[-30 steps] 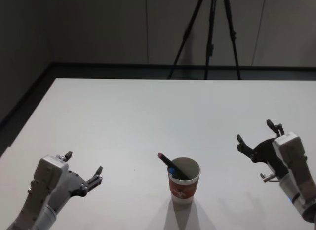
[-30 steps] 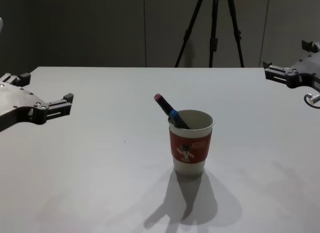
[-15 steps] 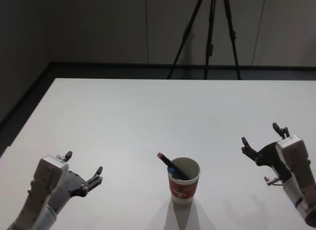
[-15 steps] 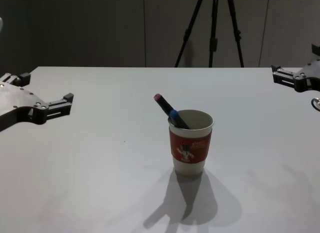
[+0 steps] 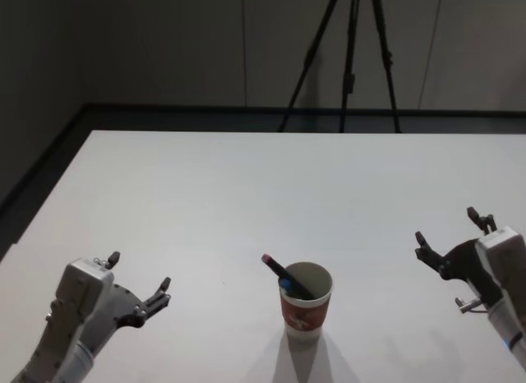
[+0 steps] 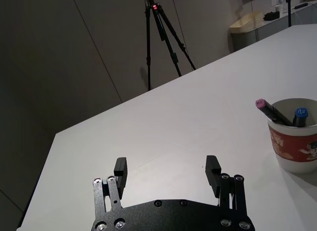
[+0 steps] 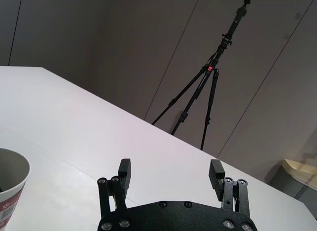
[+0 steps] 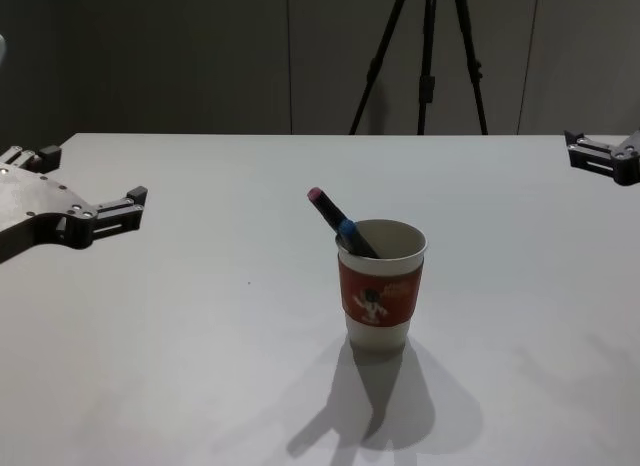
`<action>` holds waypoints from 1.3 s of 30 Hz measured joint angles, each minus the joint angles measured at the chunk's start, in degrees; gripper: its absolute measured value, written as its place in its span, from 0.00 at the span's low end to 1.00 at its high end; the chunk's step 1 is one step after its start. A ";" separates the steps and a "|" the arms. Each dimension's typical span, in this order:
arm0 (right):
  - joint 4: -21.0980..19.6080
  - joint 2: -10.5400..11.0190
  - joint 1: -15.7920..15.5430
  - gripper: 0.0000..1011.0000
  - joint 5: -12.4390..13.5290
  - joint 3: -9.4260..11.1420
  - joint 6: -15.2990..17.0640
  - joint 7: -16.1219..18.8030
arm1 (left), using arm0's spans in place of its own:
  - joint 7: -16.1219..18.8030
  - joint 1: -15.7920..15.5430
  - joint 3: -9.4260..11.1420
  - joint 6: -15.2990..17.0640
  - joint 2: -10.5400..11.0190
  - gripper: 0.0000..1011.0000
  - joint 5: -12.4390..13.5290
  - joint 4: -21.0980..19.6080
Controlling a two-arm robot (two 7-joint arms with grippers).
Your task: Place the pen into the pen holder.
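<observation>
Pen (image 5: 283, 275) inside pen holder (image 5: 306, 305), between spread, empty left claw (image 5: 138, 283), right claw (image 5: 451, 239).

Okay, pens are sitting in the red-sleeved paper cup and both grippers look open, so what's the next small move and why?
Probably just park the right gripper. The pink-capped pen leans inside the red-sleeved white paper cup, both grippers are open and empty, and the left gripper sits at the table's near left.

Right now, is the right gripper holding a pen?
No. The right gripper is open and empty, while two pens stand in the pen holder.
</observation>
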 joint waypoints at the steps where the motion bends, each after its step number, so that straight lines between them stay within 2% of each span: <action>1: -0.35 0.42 -0.16 0.99 0.45 -0.27 0.20 -0.11 | 0.00 0.00 0.00 0.00 0.00 0.99 0.00 0.00; 4: -2.10 2.59 -0.98 0.99 2.45 -1.68 1.24 -0.68 | 0.00 0.00 0.00 0.00 0.00 0.99 0.00 0.00; 8: -3.45 4.24 -1.58 0.99 3.99 -2.81 2.02 -1.16 | 0.00 0.00 0.00 0.00 0.00 0.99 0.00 0.00; 30: -13.55 16.84 -6.31 0.99 15.94 -11.31 8.11 -4.66 | 0.00 0.00 0.00 0.00 0.00 0.99 0.00 0.00; 36: -15.36 19.10 -7.13 0.99 18.08 -12.79 9.24 -5.30 | 0.00 0.00 -0.01 0.00 0.00 0.99 0.00 0.00; 39: -15.69 19.51 -7.28 0.99 18.48 -13.08 9.46 -5.40 | 0.00 0.00 0.00 0.00 0.00 0.99 0.00 0.00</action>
